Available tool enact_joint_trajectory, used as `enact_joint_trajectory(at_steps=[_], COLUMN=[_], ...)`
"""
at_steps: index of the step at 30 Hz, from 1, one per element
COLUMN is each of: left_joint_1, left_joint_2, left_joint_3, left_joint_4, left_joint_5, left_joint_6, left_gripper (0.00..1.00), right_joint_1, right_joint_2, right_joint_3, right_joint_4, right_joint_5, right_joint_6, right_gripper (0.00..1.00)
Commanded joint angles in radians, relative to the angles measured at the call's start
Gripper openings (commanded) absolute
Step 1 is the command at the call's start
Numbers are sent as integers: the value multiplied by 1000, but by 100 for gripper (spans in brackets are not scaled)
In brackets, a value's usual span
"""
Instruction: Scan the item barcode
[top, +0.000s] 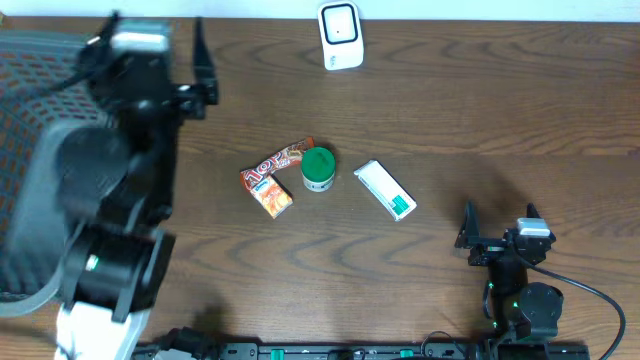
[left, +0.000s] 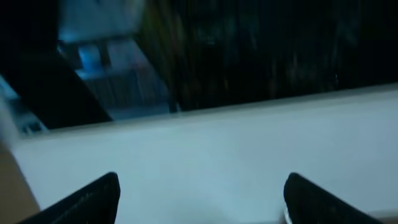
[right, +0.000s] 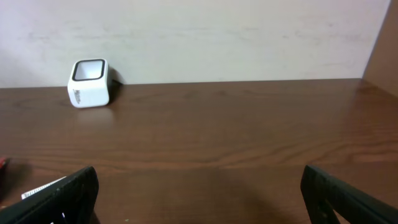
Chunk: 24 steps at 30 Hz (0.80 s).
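Items, an orange snack packet (top: 272, 178), a green-lidded tub (top: 318, 168) and a white-and-green box (top: 386, 189), lie mid-way across the dark wooden bench (top: 480, 110) in the overhead view. The white scanner (top: 340, 35) stands at the far edge, and a grey mesh basket (top: 30, 90) is at the left edge. In the left wrist view all is blurred, and the left gripper (left: 202, 186) has its jaws wide and empty. The right wrist view shows the pale wall (right: 217, 37) behind the scanner, and the right gripper (right: 199, 186) is wide and empty.

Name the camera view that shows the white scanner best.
Right wrist: the white scanner stands sharp, large and unobstructed, its dark-rimmed window visible. Overhead shows it whole but smaller, from above. Left wrist is blurred and misses it.
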Motion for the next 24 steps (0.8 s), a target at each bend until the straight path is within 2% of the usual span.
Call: enact_joint_trajectory(at_steps=[1, 5, 12, 17, 24], left_joint_1=[6, 6, 6, 6, 6], left_joint_2=[-55, -131, -268, -397, -586], left_joint_3=[8, 8, 8, 8, 7], left_joint_4=[-10, -79, -234, -258, -285], left_joint_5=[-72, -103, -120, -117, -117], left_joint_6=[31, 80, 79, 22, 23], left_gripper=[85, 85, 85, 85, 85], right_joint_1=[11, 11, 11, 11, 11], right_joint_2=[-1, -1, -1, -1, -1], right_joint_3=[-1, -1, -1, -1, -1], right_joint_4=[-3, -3, -3, -3, -3], right_joint_5=[6, 6, 6, 6, 6], right_joint_6=[10, 10, 10, 10, 10], right_gripper=[99, 99, 99, 99, 99])
